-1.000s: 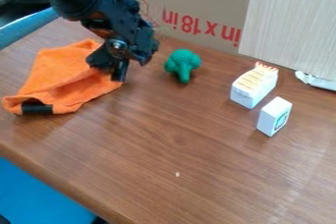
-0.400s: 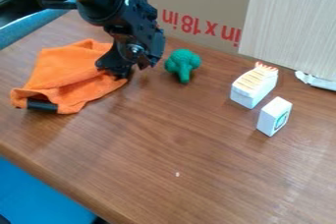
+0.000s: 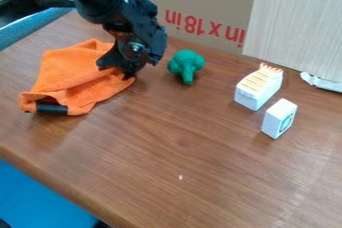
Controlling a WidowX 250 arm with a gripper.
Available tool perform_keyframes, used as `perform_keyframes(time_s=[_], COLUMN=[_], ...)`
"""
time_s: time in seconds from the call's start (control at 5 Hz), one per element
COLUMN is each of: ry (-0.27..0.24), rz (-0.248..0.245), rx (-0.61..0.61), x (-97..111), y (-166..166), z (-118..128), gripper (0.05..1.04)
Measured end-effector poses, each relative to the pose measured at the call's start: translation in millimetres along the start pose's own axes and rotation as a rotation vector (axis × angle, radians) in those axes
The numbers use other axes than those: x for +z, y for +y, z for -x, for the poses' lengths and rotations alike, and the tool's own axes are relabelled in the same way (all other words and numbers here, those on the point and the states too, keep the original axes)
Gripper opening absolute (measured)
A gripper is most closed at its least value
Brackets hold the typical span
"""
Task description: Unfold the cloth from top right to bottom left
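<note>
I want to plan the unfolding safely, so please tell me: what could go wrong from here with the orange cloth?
The end effector is at the picture-right side of the orange cloth; a pull might drag the whole cloth instead of opening it. The green toy broccoli is close beside the arm, so a sideways swing could knock it.
</note>
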State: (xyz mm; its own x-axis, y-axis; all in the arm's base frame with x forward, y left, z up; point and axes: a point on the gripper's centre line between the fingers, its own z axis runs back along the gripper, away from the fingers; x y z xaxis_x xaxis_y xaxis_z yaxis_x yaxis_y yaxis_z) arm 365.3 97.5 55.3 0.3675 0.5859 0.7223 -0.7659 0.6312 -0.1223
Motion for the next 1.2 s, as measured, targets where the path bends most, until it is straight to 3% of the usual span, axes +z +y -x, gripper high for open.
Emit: perform_keyframes(time_s=[0.2,0.8,1.2], ry=[-0.005,0.004,0.017], rz=[0.027,0.133,0.171], rx=[0.001,0.062,0.172], x=[9,39,59], y=[1,7,46], z=[-9,-45,-75], gripper=[0.069,0.05,0.05])
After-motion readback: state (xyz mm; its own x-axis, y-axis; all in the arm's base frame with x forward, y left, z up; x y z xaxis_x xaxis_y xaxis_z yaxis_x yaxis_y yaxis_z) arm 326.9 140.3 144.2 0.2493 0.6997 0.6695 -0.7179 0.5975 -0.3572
